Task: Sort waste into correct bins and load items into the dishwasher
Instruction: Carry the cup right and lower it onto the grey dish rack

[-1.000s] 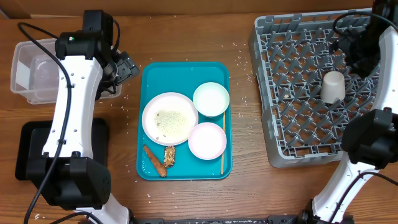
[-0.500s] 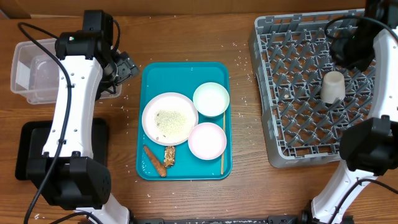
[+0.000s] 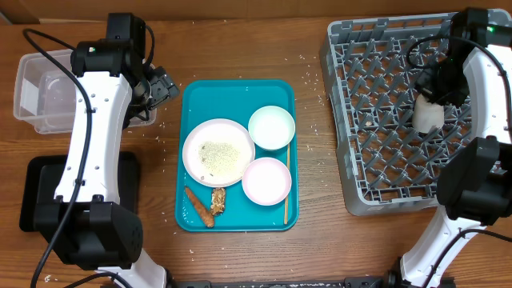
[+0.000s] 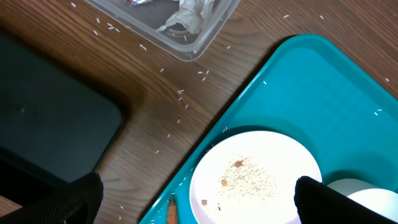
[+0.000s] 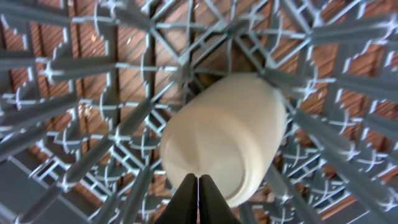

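Unloading step. Small cup (image 3: 428, 112) in dish rack (image 3: 376, 120); right gripper (image 5: 198, 198) closed on its rim; left gripper (image 4: 199, 198) wide. Next, probably: a bowl (image 3: 271, 126).

No legible txt, labels, brands or nos. on rack (image 3: 376, 160), teal tray (image 3: 232, 94), plate (image 3: 192, 140) or clear tub (image 3: 32, 96)

A robot lab bench: white arms (image 3: 92, 136) over a wooden table (image 3: 320, 248) bearing a dish rack (image 3: 376, 152) and teal tray (image 3: 232, 96).

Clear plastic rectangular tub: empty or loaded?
Not empty. The left wrist view shows a crumpled white paper napkin lying inside the clear plastic rectangular tub, near its corner.
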{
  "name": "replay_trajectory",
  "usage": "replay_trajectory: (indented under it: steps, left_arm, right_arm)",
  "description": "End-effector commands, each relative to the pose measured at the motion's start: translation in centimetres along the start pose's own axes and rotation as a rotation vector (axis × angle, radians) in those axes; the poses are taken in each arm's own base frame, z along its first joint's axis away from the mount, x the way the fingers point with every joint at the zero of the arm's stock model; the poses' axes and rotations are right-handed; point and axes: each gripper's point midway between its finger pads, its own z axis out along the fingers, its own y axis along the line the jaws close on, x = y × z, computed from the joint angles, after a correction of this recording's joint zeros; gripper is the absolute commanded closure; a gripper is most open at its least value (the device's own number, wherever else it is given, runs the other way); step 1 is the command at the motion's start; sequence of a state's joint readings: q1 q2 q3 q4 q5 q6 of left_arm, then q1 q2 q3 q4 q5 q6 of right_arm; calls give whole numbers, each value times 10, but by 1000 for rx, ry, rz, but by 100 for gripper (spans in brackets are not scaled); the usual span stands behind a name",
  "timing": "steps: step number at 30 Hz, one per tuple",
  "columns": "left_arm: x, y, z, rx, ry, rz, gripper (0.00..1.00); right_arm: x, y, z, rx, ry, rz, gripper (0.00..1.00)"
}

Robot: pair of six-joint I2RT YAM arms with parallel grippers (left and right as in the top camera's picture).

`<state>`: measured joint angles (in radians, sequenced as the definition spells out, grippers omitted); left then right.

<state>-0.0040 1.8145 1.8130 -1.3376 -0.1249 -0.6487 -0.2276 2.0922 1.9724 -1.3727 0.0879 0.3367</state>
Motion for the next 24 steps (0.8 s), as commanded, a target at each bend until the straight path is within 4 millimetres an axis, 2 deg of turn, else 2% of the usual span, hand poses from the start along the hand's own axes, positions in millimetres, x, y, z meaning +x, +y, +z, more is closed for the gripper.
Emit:
replay_trajectory:
  steps: [1,7,17,24]
  left_arm:
    - [-7,2,-5,-2,-26,-10,0]
    - [-7,2,-5,-2,-26,-10,0]
    - [-7,2,-5,-2,-26,-10,0]
    - [-7,2,-5,-2,-26,-10,0]
  right_arm:
    - [-9,-13,-2,41,-39,17,94]
    - [-14,-21,-1,42,-45,38,94]
    - [-8,-25,4,54,-21,41,95]
    - [-5,-58,-1,235,-32,68,96]
